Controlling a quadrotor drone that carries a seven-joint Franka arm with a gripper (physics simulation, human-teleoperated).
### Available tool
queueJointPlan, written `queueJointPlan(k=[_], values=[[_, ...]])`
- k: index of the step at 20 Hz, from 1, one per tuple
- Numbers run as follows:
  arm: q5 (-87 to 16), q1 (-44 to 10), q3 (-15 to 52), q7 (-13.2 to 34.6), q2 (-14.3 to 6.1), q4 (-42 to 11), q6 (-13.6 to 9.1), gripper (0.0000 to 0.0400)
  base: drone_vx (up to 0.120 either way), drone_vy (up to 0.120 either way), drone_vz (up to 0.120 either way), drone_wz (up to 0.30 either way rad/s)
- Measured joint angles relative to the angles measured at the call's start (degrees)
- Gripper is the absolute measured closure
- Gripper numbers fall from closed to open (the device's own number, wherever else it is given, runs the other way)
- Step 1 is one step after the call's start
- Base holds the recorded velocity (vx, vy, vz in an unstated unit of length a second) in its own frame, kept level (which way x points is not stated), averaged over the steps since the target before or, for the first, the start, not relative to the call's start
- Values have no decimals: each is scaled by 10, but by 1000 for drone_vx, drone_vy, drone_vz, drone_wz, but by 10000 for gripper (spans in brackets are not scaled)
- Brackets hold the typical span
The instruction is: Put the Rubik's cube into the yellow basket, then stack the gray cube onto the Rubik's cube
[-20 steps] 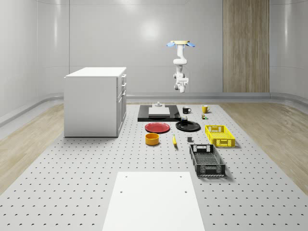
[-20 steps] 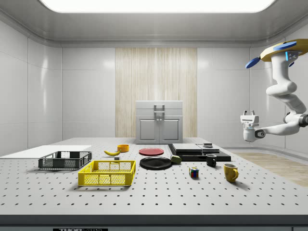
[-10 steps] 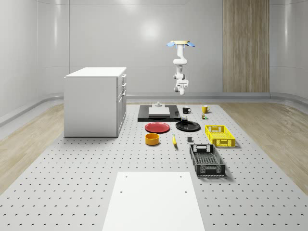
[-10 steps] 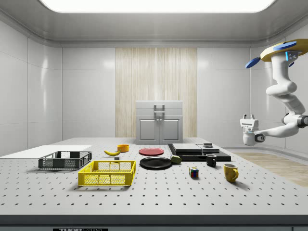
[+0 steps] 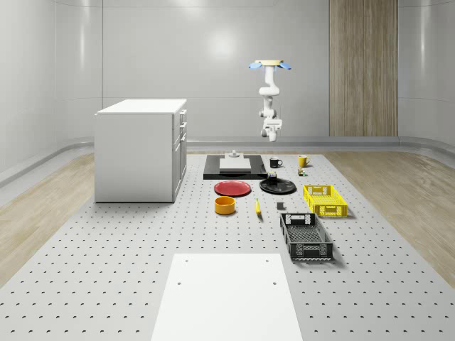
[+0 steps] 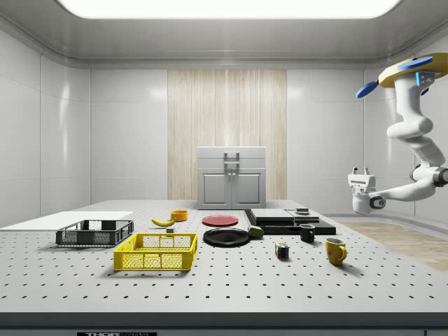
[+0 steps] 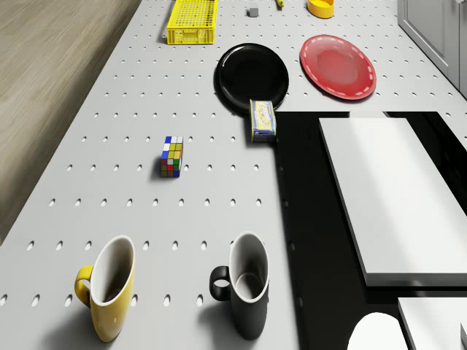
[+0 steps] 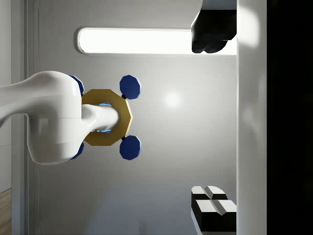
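Fingers [image 8: 213, 205] spread, pointing up; yellow basket [image 5: 325, 200] bare, Rubik's cube [image 7: 171, 156] outside on table [image 7: 146, 219].

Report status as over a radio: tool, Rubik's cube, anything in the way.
Drone hovering beyond the table's far end, tool open, pointing up, empty. Rubik's cube on the table, untouched. Yellow basket empty. Yellow mug and black mug near the cube.

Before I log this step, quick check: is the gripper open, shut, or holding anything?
Gripper: open, holding nothing, pointing upward in the air beyond the table's far end, beneath the hovering drone.
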Motion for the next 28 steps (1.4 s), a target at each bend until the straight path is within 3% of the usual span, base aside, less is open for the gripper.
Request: queueJointPlan(k=[28], values=[[-18,-5,14,2,-8,-7,12,0,120,120,0,0]])
